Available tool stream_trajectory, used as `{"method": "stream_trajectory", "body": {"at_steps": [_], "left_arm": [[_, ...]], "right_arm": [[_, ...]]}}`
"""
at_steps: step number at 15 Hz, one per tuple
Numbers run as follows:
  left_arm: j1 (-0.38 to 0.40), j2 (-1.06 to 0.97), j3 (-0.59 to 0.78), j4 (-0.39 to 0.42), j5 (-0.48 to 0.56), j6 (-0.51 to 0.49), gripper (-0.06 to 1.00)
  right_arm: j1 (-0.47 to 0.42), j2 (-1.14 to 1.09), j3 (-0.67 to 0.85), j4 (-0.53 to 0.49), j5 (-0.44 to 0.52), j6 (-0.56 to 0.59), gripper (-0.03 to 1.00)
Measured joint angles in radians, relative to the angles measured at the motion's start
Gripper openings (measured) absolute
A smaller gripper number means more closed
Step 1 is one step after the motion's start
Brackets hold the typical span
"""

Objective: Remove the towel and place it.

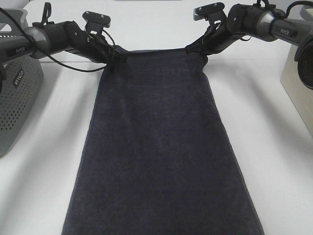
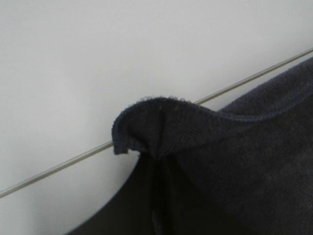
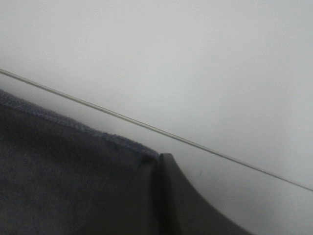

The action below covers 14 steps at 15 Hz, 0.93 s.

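Pinching the far corners of the towel (image 1: 161,147), left gripper (image 1: 117,58) and right gripper (image 1: 191,50) both clamped shut, I'm spreading soft, floppy cloth down the frame's middle over the table (image 1: 274,156).

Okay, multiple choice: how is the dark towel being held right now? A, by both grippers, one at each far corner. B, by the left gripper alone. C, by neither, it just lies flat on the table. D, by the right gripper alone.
A: the left gripper and the right gripper are each shut on a far corner of the towel, which stretches between them.
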Motion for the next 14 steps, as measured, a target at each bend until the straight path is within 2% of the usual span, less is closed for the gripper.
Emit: {"method": "stream_trajectory", "body": {"at_steps": [4,7,9,11,14], "left_arm": [[0.000,0.020,0.000,-0.002,-0.030,0.000,0.02],[0.000,0.040,0.000,-0.002,-0.068,0.000,0.29],[0.001,0.044,0.000,-0.002,-0.115,-0.001,0.49],[0.001,0.044,0.000,-0.003,-0.168,-0.003,0.58],[0.001,0.043,0.000,-0.003,-0.192,-0.003,0.60]], "right_arm": [[0.000,0.042,-0.001,0.020,-0.012,0.000,0.09],[0.000,0.043,-0.001,0.040,-0.062,0.000,0.40],[-0.002,0.043,-0.002,0.043,-0.081,0.000,0.54],[-0.002,0.043,-0.002,0.042,-0.099,-0.001,0.57],[-0.005,0.043,-0.002,0.036,-0.095,-0.001,0.57]]}}
